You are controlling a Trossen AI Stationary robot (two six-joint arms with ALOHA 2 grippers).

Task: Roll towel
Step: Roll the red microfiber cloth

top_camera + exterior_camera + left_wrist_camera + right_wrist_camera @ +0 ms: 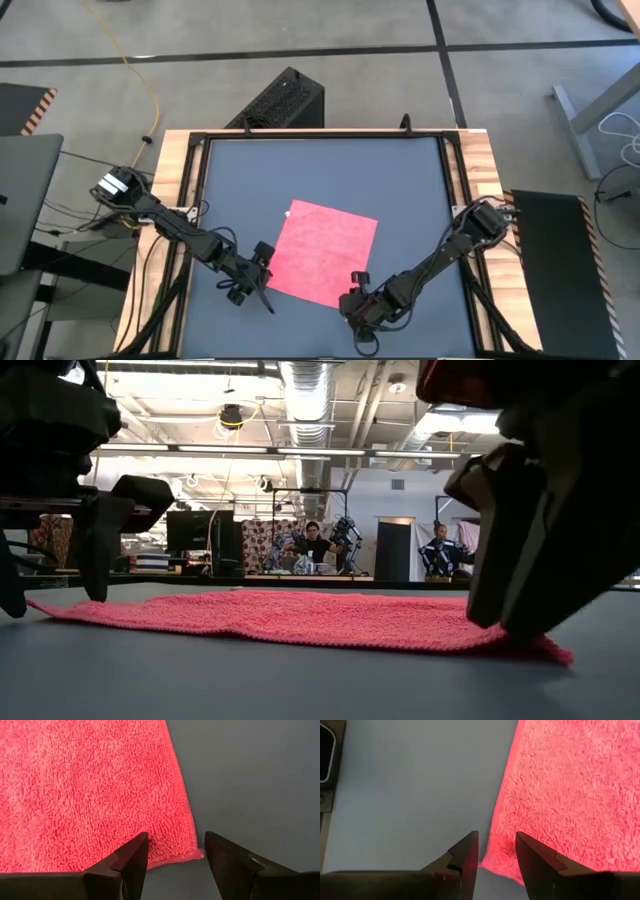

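1. Right gripper (495, 851) at the towel's (323, 250) near corner by the table's (420, 180) front edge; jaws partly apart, straddling the corner, nothing held.
2. Left gripper (175, 851) partly open over the neighbouring corner, empty.
3. Towel lies flat, mid-table. Judgement: pinch both corners evenly before rolling, or the roll skews.

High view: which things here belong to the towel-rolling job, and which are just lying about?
Part of the job:
- towel, flat on the table
- left gripper, open at the towel's near-left corner
- right gripper, jaws straddling the near-right corner

Just lying about:
- black box on the floor beyond the table
- yellow cable on the floor
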